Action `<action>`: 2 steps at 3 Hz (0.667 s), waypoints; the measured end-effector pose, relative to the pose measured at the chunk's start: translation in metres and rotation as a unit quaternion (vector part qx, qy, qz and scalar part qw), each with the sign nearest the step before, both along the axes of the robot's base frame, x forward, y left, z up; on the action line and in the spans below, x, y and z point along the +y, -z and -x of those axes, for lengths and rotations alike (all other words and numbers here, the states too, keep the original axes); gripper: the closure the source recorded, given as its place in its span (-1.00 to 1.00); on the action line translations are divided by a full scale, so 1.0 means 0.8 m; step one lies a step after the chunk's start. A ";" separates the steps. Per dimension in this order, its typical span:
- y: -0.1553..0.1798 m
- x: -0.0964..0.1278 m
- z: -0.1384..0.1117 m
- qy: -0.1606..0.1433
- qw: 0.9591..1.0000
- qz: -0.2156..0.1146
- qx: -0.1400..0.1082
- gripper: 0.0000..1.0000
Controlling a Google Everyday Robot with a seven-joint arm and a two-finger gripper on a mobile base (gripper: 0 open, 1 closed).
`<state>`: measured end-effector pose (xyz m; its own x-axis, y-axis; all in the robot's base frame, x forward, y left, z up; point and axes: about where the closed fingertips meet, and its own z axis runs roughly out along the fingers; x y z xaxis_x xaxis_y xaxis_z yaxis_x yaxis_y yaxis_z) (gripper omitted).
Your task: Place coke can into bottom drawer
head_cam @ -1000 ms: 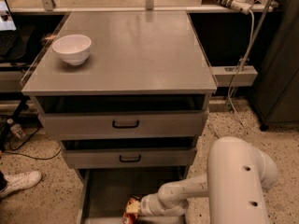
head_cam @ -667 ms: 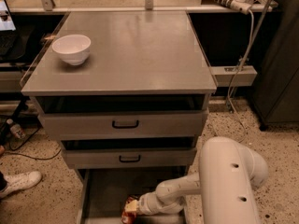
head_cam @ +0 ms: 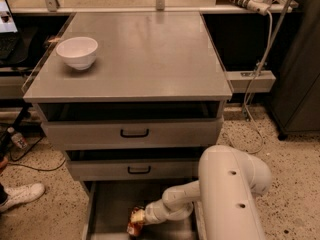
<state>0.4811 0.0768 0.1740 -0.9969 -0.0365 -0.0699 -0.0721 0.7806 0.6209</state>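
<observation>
The bottom drawer (head_cam: 107, 204) is pulled open under the grey cabinet, its flat grey floor showing. The coke can (head_cam: 135, 222), red-orange, is low inside the drawer near its middle front. My gripper (head_cam: 141, 219) reaches in from the right on a white arm and is at the can, holding it just above or on the drawer floor. A light-coloured finger shows in front of the can.
A white bowl (head_cam: 77, 52) stands at the left of the cabinet top (head_cam: 150, 59). Two upper drawers with black handles (head_cam: 134, 133) sit above the open one. My white arm (head_cam: 230, 194) fills the lower right. A white shoe (head_cam: 20, 195) lies on the floor at left.
The arm's big white link has shifted left and nearer the cabinet. The can and gripper stay at about the same spot in the bottom drawer.
</observation>
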 end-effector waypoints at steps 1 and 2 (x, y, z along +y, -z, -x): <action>0.011 0.005 -0.004 -0.008 1.000 -0.001 0.009 1.00; 0.011 0.005 -0.004 -0.008 1.000 -0.001 0.009 0.62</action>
